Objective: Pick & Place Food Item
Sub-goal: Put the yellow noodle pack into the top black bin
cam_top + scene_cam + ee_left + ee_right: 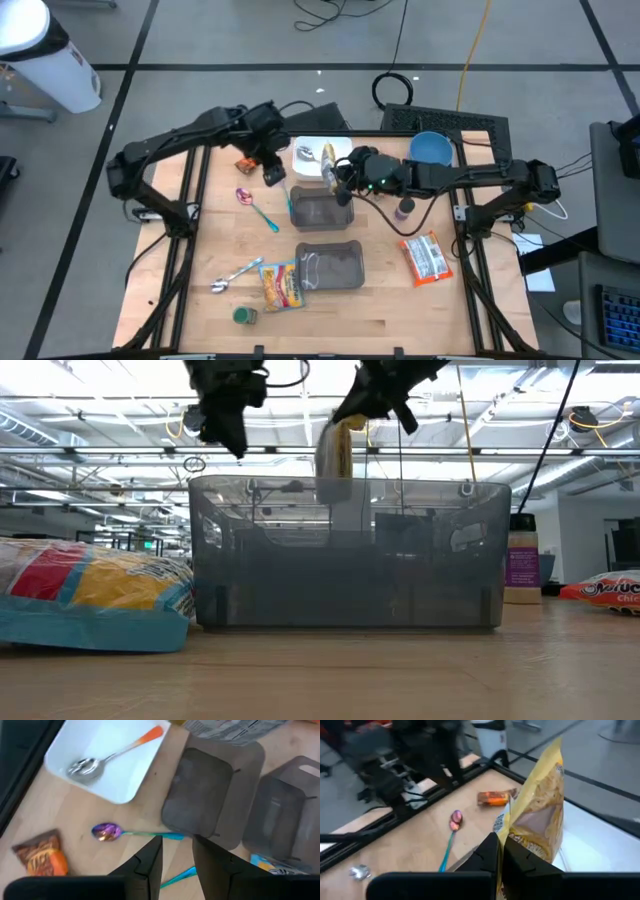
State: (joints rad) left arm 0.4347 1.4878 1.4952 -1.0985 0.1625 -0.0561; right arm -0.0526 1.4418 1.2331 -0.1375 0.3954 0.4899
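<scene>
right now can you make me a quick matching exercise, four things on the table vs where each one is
Things:
1. yellow snack bag
2. orange-handled spoon
3. purple spoon
4. blue bowl

Places:
A. on the white tray
B. at the table's far edge, right of the tray
C. pinched in the right gripper
D. on bare wood, left of the grey container

Pairs: 1-C, 2-A, 3-D, 4-B

A spoon [304,153] lies on the tray [318,146] behind two containers [316,210].
</scene>
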